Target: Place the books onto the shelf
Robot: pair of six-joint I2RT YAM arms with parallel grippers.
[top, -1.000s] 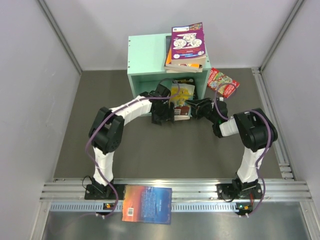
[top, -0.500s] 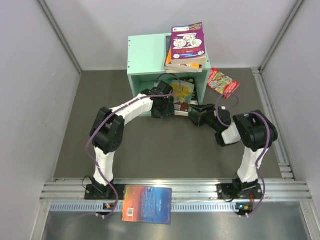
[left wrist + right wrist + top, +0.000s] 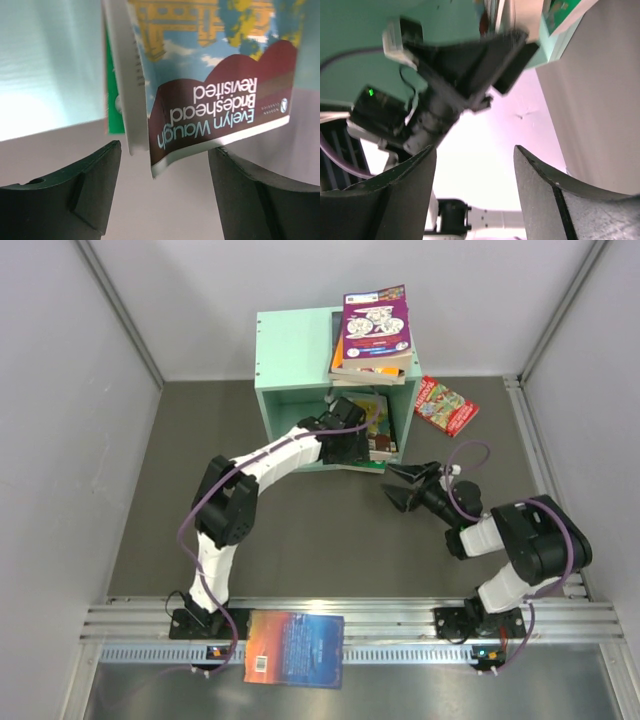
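The shelf [image 3: 300,350] is a mint-green box at the back of the table, its open front facing me. A stack of books topped by a purple one [image 3: 375,322] lies on its roof. A yellow-and-blue paperback [image 3: 374,422] lies on other books in the opening. In the left wrist view it is the Brideshead Revisited book [image 3: 220,90], with a green book [image 3: 114,107] under it. My left gripper [image 3: 360,446] [image 3: 165,150] is open at the opening, the book's lower corner just between its tips, untouched. My right gripper [image 3: 392,485] [image 3: 475,149] is open and empty, off to the right.
A red book [image 3: 446,405] lies on the table right of the shelf. A blue-orange book [image 3: 295,648] rests on the metal rail [image 3: 400,620] at the near edge between the arm bases. Grey walls enclose the table on three sides.
The paperback has moved back into the shelf opening, and the left gripper followed it in. The right gripper opened, let go of the book and drew back toward the near right.
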